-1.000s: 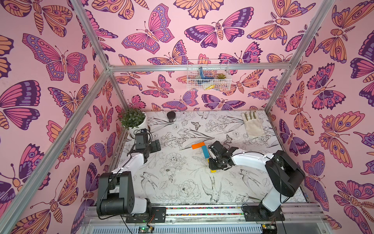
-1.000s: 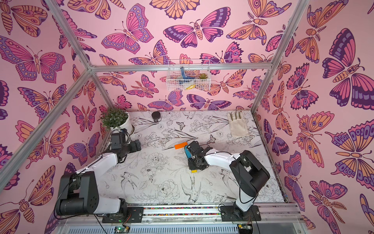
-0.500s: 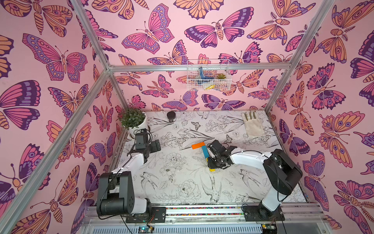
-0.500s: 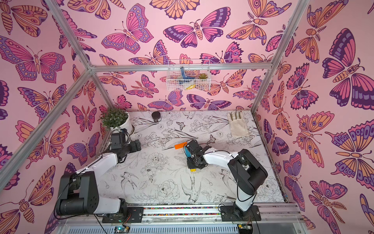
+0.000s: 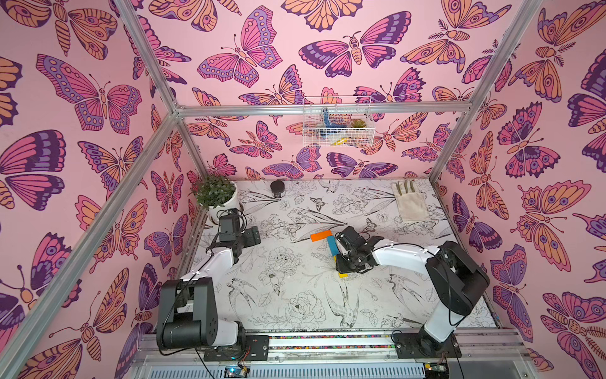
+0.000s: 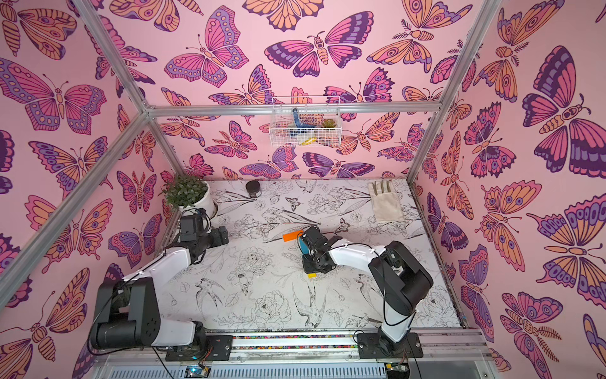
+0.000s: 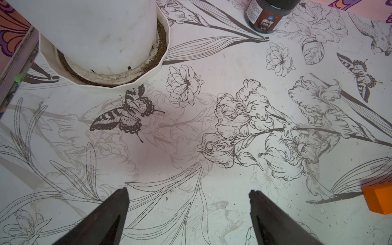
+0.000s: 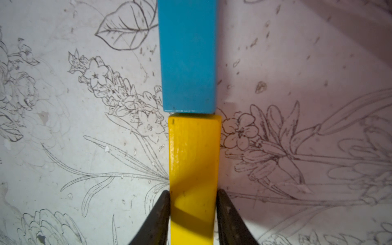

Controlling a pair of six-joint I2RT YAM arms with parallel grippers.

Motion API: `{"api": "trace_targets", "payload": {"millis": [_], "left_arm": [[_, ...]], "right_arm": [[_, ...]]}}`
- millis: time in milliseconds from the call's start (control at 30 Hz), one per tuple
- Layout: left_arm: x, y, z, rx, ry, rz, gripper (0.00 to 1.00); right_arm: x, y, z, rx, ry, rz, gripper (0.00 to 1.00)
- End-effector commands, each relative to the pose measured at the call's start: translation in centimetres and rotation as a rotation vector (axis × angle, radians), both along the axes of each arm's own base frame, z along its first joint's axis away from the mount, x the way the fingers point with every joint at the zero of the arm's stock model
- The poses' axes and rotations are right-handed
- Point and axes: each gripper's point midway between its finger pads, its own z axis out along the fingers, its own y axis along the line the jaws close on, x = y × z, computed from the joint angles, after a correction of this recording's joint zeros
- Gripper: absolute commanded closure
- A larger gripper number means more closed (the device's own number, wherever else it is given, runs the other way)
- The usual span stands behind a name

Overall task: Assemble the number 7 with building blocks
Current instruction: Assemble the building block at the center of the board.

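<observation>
The orange block point(image 5: 321, 235) point(image 6: 292, 235) lies flat as the top bar; its corner shows in the left wrist view point(image 7: 379, 199). From its right end the light blue block point(image 5: 332, 245) point(image 8: 188, 57) runs toward the front. The yellow block point(image 8: 194, 159) lies end to end with the blue one, slightly offset, and only its front tip point(image 5: 342, 275) point(image 6: 312, 275) shows in both top views. My right gripper point(image 8: 193, 195) point(image 5: 341, 266) is shut on the yellow block, a finger against each long side. My left gripper point(image 7: 188, 191) point(image 5: 252, 234) hangs open and empty at the left.
A potted plant point(image 5: 216, 193) in a white saucer point(image 7: 101, 36) stands at the back left, close to the left gripper. A black jar point(image 5: 277, 188) point(image 7: 265, 14) sits at the back, a cloth glove point(image 5: 410, 203) at the back right. A wire basket point(image 5: 337, 124) hangs on the back wall.
My right gripper has shifted slightly toward the blue block with the yellow block between its fingers. The left arm has not moved.
</observation>
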Motion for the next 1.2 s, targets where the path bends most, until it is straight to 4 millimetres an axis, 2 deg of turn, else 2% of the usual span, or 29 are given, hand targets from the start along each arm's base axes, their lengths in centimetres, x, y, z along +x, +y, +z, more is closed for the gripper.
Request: {"api": "trace_targets", "payload": {"millis": [0,533,600,667,800,1000,1067,1167], "left_arm": [[0.2,0.0,-0.1,0.011,0.003,-0.007,0.06],[0.2,0.0,-0.1,0.011,0.002,-0.004,0.06],[0.1,0.0,-0.2,0.011,0.004,-0.004,0.06],[0.2,0.0,-0.1,0.011,0.003,-0.005,0.06],[0.2,0.0,-0.1,0.010,0.001,-0.005,0.06],[0.2,-0.1,-0.1,0.010,0.002,-0.007,0.06],[0.2,0.0,0.0,0.010,-0.001,-0.007,0.06],[0.2,-0.2,0.0,0.006,0.000,-0.011,0.06]], "right_arm": [[0.0,0.4,-0.5,0.025,0.030,-0.019,0.63],[0.0,0.1,-0.5,0.013,0.025,-0.027,0.64],[-0.1,0.1,-0.4,0.014,0.022,-0.026,0.59],[0.0,0.0,-0.1,0.011,0.018,-0.029,0.46],[0.0,-0.3,1.2,0.015,-0.008,-0.032,0.39],[0.3,-0.9,3.3,0.017,-0.059,-0.033,0.37],[1.0,-1.0,4.5,0.016,-0.100,-0.024,0.38],[3.5,-0.7,7.3,0.014,-0.203,0.018,0.42]]}}
